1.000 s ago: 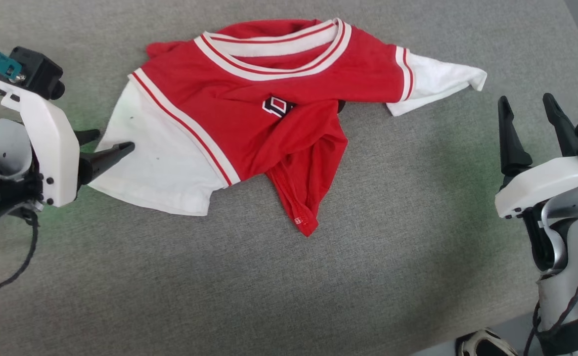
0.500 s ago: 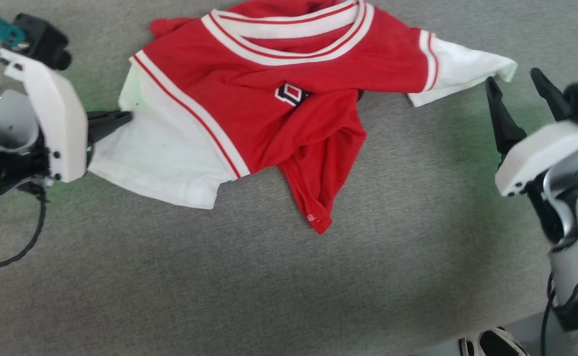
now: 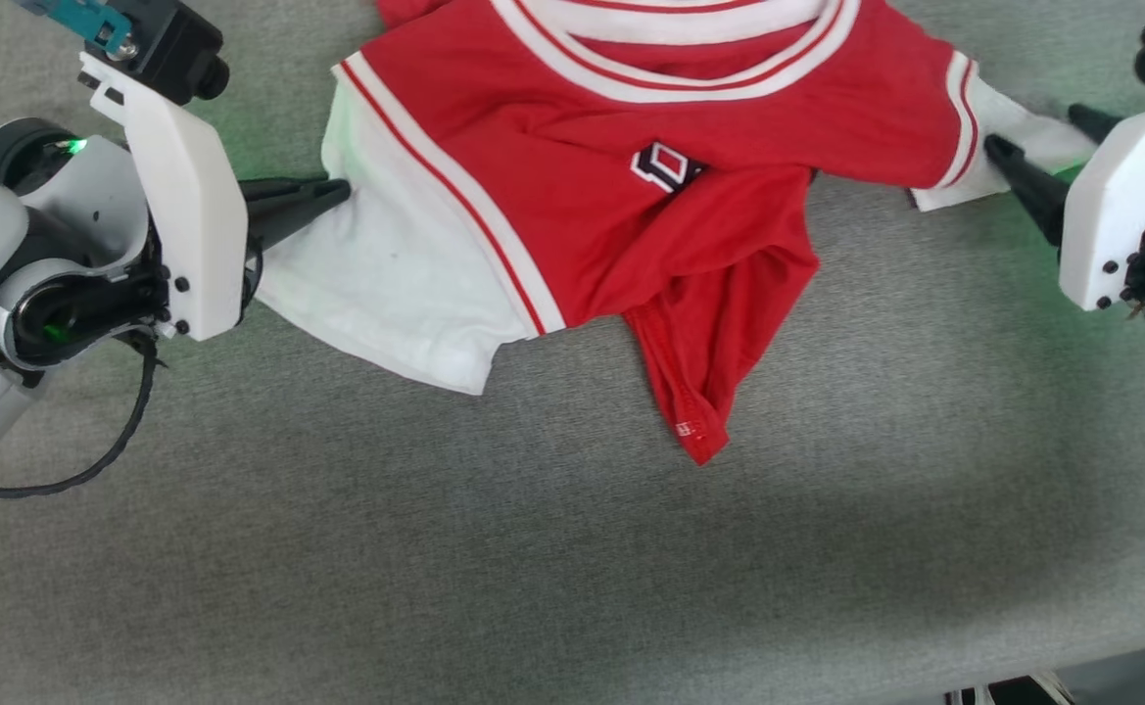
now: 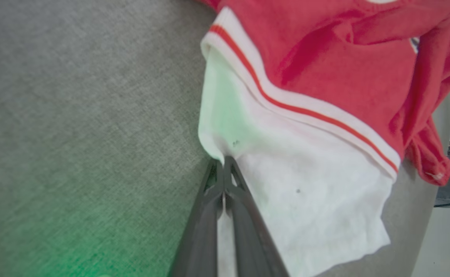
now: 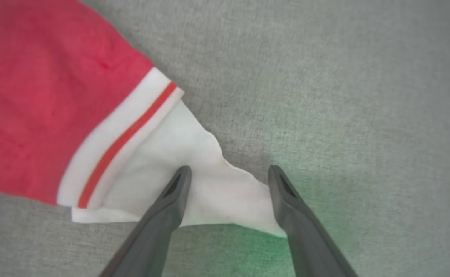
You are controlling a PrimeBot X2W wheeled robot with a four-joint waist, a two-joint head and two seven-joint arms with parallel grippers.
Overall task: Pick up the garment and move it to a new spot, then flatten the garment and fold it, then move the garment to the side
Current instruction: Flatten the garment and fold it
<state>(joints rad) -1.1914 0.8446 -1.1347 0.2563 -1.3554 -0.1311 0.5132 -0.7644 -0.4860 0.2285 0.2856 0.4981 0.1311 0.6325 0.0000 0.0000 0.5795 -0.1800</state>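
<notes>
My left tool (image 3: 339, 188) is clenching a white sleeve of the red jersey T-shirt (image 3: 729, 137) on the table (image 3: 533, 548); my right tool (image 3: 1034, 127), released, is straddling the other sleeve.

The garment (image 3: 729, 127) lies on the surface (image 3: 533, 568), high in the head view, with its collar away from the robot and its hem bunched toward the robot. The left gripper (image 3: 342, 188) is at the garment's left, and its fingers (image 4: 207, 215) meet on the outer edge of the left-side sleeve (image 3: 386, 274). The right gripper (image 3: 1030, 127) is at the garment's right. Its fingers stand one on each side of the tip of the right-side sleeve (image 5: 209, 192).
</notes>
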